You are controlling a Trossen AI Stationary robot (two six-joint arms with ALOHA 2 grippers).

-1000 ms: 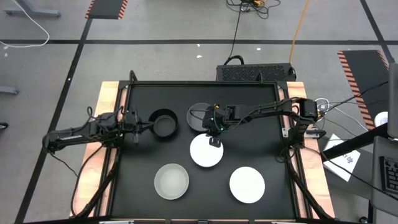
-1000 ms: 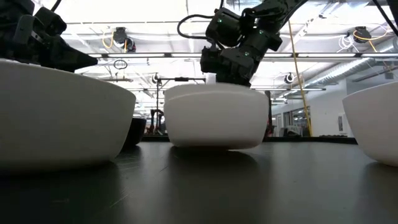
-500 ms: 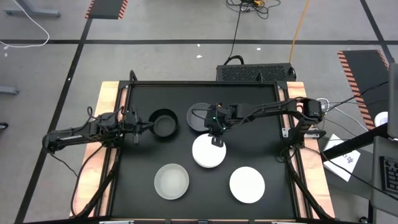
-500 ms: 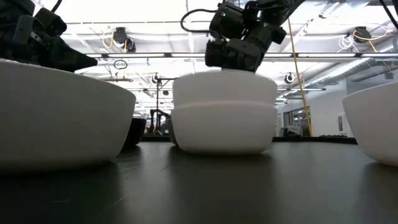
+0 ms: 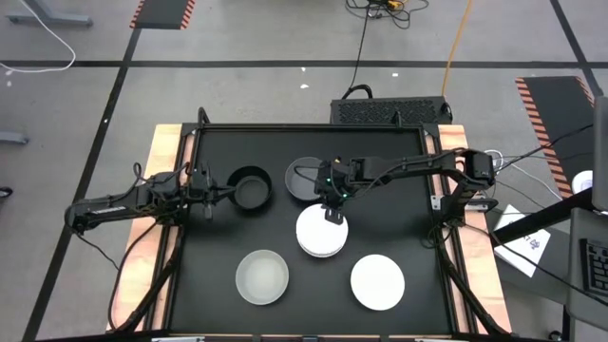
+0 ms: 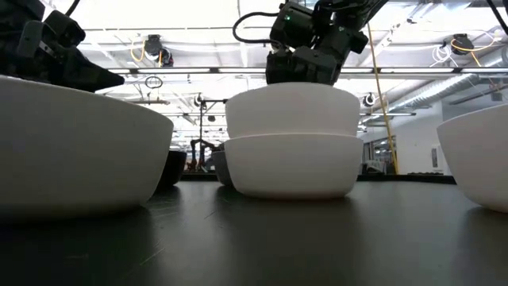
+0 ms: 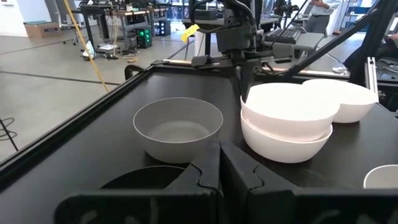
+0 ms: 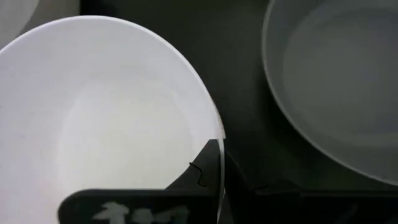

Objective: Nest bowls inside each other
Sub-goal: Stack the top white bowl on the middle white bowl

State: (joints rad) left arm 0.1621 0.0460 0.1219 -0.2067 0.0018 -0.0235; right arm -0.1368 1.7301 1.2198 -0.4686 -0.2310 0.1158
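Low and left wrist views reveal two stacked white bowls [image 6: 290,163]. Right gripper [image 5: 332,211] pinches the upper bowl's [image 6: 291,110] rim, directly above it. Left gripper [image 5: 211,194] waits closed, empty.

Bowl [image 5: 321,228] partway into bowl [image 6: 290,168] — mid-table.

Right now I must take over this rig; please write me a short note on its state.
Right gripper: fingers shut on the rim of the upper white bowl, now held partway into the lower white bowl at mid-table.
Left gripper: shut, idle beside the black bowl.
Under way: one white pair being nested.
Left: grey bowl, off-white bowl, single white bowl, black bowl.
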